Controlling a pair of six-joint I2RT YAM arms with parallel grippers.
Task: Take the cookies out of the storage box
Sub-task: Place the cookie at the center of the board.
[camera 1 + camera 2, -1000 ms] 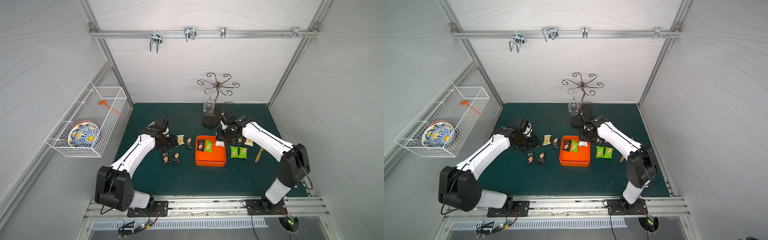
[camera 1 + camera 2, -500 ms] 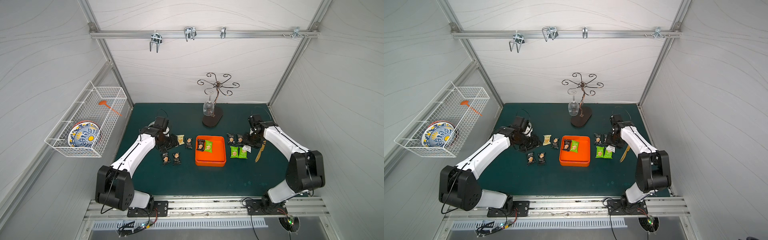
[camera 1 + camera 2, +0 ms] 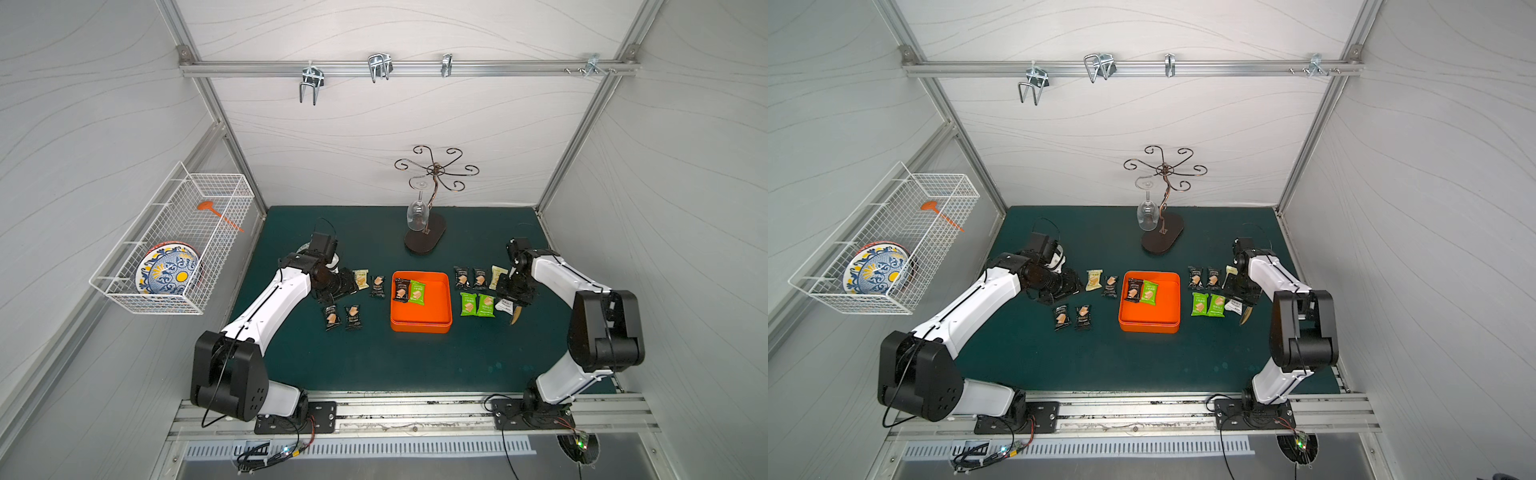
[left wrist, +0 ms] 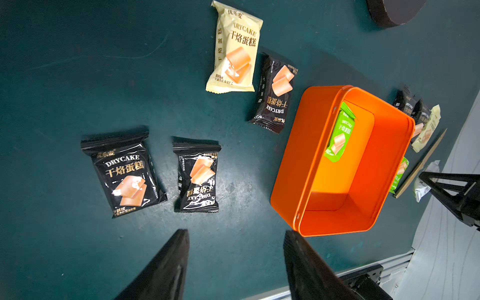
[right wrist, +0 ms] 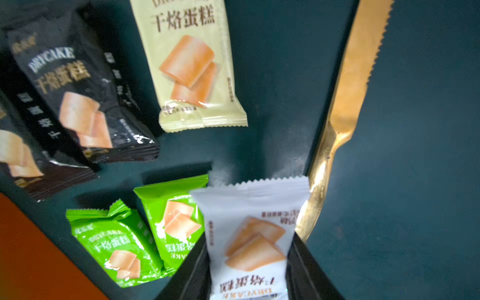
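The orange storage box sits mid-table with a black cookie packet and a green one inside. Left of it lie a pale yellow packet and three black packets. My left gripper hovers open and empty over the mat near them. To the right of the box lie two black packets, a pale yellow one and two green ones. My right gripper is shut on a white packet, low beside the green pair.
A gold knife lies right beside the white packet. A glass stand with a hanging wine glass stands at the back. A white wire basket with a plate hangs on the left wall.
My right arm has carried the white packet from the box's back right corner out to the right, down beside the green packets. The left arm has not moved.
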